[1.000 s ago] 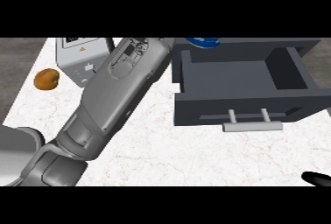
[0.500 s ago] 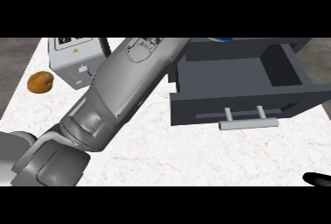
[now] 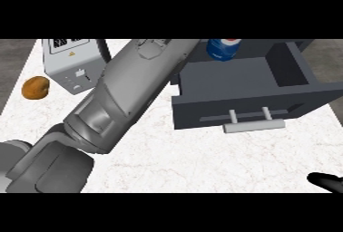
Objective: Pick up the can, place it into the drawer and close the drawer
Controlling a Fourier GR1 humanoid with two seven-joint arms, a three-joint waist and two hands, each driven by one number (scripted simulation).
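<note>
2 arms enter the frame. The left forearm [image 3: 124, 97], large and grey, runs diagonally from the lower left corner up to the top centre, where it is cut off by the frame's upper edge. The left hand itself does not show, so its fingers cannot be judged. Of the right hand [image 3: 327, 181] only 1 black tip appears at the lower right edge, low over the desk [image 3: 201, 158], and whether it is released or clenched cannot be told.

The can [image 3: 223, 47], blue with a white and red patch near its top, hangs in the air at the upper edge of the frame, right of centre, just beside the end of the left forearm. It is above the far left corner of the drawer [image 3: 234, 81], and whether it touches the arm cannot be told.

The dark grey drawer is pulled open in the upper right of the frame. Its pale handle [image 3: 253, 124] faces the lower edge.

At the upper left stands a light grey box [image 3: 70, 65], with an orange-brown lump [image 3: 35, 87] just beside it on the white marbled desk.
</note>
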